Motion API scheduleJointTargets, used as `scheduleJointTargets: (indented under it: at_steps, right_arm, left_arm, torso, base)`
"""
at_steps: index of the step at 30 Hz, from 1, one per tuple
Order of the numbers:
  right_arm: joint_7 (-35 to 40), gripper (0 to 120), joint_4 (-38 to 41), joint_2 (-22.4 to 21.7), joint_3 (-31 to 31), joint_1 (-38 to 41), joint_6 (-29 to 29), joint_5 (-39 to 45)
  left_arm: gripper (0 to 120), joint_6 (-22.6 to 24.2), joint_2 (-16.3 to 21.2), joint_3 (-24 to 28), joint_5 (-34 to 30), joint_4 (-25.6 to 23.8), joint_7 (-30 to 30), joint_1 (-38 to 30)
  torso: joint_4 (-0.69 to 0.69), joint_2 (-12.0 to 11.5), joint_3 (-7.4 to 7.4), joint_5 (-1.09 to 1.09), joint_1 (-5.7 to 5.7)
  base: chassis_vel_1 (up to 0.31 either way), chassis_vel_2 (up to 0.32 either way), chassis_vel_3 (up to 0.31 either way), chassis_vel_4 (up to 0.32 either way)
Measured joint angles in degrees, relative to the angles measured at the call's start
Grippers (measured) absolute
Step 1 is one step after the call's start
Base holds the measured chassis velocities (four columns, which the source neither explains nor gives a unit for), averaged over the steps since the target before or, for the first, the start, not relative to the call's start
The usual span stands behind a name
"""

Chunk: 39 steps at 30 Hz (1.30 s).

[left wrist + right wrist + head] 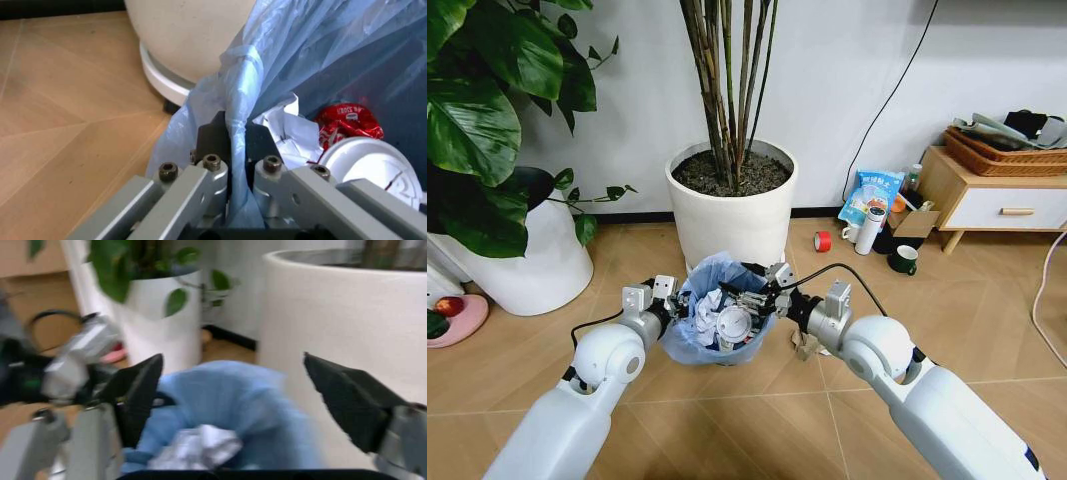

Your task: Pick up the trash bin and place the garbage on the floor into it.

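The trash bin [720, 322] sits on the chevron floor [757, 400] right in front of the big white plant pot [732, 205], blue bag [313, 45] folded over its rim. The left end effector [671, 300] is clamped tight on the bin's left rim: in the left wrist view its dark fingertips [212, 136] pinch bag and wall between them. Inside the bin lies garbage: crumpled white paper [293, 132], a red wrapper [347, 122], a white disc [373, 165]. Over on the other side, the right end effector [752, 297] hovers above the bin's mouth, jaws spread wide with nothing between them; the right wrist view shows the blue bag and some crumpled paper [197, 447] under the open fingers [137, 390]. A scrap of brown paper [804, 345] lies on the floor just beside the bin, under the right arm.
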Motion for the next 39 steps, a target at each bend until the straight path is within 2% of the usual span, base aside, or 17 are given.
scheduleJointTargets:
  at_steps: [1,3,6,8,9,11,12,14,16,18,20,21,24,30,39]
  right_arm:
    - [0.87,88,-0.34,-0.02,1.54,-0.60,0.30,0.01]
    - [3.07,96,-1.34,-0.38,3.98,-1.52,0.86,0.39]
    - [4.17,99,-3.09,-0.80,5.99,-2.10,1.46,0.69]
    - [4.49,100,-8.39,-1.43,8.63,-2.59,3.09,0.16]
    - [4.49,100,-8.39,-1.43,8.63,-2.59,3.09,0.16]
    - [4.41,100,-15.52,-1.60,9.70,-2.81,4.45,-0.53]
    - [4.41,100,-15.52,-1.60,9.70,-2.81,4.45,-0.53]
    - [4.00,100,-20.96,-1.17,9.80,-2.79,4.64,-0.85]
    - [1.00,100,-28.09,-0.40,9.40,-2.01,5.49,-2.46]
    - [-0.90,100,-30.83,-0.19,9.14,-1.47,6.22,-3.51]
    - [-7.36,100,-37.36,0.26,8.40,0.52,9.32,-7.15]
    - [-7.36,100,-37.36,0.26,8.40,0.52,9.32,-7.15]
    - [-15.43,100,-45.90,0.60,7.63,3.92,11.79,-14.10]
    - [-21.51,100,-53.30,0.01,6.44,6.91,11.27,-20.16]
    - [-26.89,100,-59.00,0.65,5.37,10.31,13.22,-26.81]
  left_arm:
    - [0,0.00,0.10,-0.40,0.07,-0.10,-0.01,0.30]
    - [0,0.00,0.34,-1.11,0.10,-0.43,0.01,0.86]
    - [0,0.00,0.44,-1.52,0.11,-0.68,0.01,1.12]
    - [0,0.00,0.52,-2.05,0.11,-1.24,0.01,1.42]
    - [0,0.00,0.52,-2.05,0.11,-1.24,0.01,1.42]
    - [0,0.00,0.52,-2.42,0.14,-1.62,0.02,1.68]
    - [0,0.00,0.52,-2.42,0.14,-1.62,0.02,1.68]
    - [0,0.00,0.52,-2.62,0.23,-1.81,0.02,1.91]
    - [0,0.00,0.53,-2.80,0.28,-2.09,0.04,2.22]
    - [0,0.00,0.54,-2.90,0.29,-2.22,0.04,2.33]
    - [0,0.00,0.66,-3.07,0.29,-2.54,0.04,2.50]
    - [0,0.00,0.66,-3.07,0.29,-2.54,0.04,2.50]
    - [0,0.00,0.67,-3.13,0.25,-2.83,0.06,2.52]
    - [0,0.00,0.07,-2.40,0.18,-2.83,0.40,2.11]
    - [0,0.00,-0.03,-2.17,0.16,-2.86,0.95,1.94]
  torso:
    - [0.00,0.00,0.00,0.00,0.00]
    - [0.00,0.00,0.00,0.00,0.00]
    - [0.00,0.00,0.00,0.01,0.00]
    - [0.00,0.00,0.00,0.01,0.00]
    - [0.00,0.00,0.00,0.01,0.00]
    - [-0.01,0.00,0.00,0.01,0.00]
    - [-0.01,0.00,0.00,0.01,0.00]
    - [-0.01,0.00,0.00,0.02,0.00]
    - [-0.01,0.00,0.00,0.02,0.00]
    - [-0.01,0.00,0.00,0.02,0.00]
    - [-0.01,0.00,0.00,0.01,0.00]
    - [-0.01,0.00,0.00,0.01,0.00]
    - [0.01,0.00,0.00,0.00,0.00]
    - [-0.02,0.00,0.00,0.00,0.00]
    - [-0.01,0.00,0.00,-0.01,0.00]
  base:
    - [0.000,0.000,0.000,0.000]
    - [0.000,0.000,0.000,0.000]
    - [0.000,0.000,0.000,0.000]
    - [0.000,0.000,0.000,0.000]
    - [0.000,0.000,0.000,0.000]
    - [0.000,0.000,0.000,0.000]
    - [0.000,0.000,0.000,0.000]
    - [0.000,0.000,0.000,0.000]
    - [0.000,0.000,0.000,0.000]
    - [0.000,0.000,0.000,0.000]
    - [0.000,0.000,0.000,0.000]
    - [0.000,0.000,0.000,0.000]
    - [0.000,0.000,0.000,0.000]
    - [0.000,0.000,0.000,0.000]
    - [0.000,0.000,0.000,0.000]
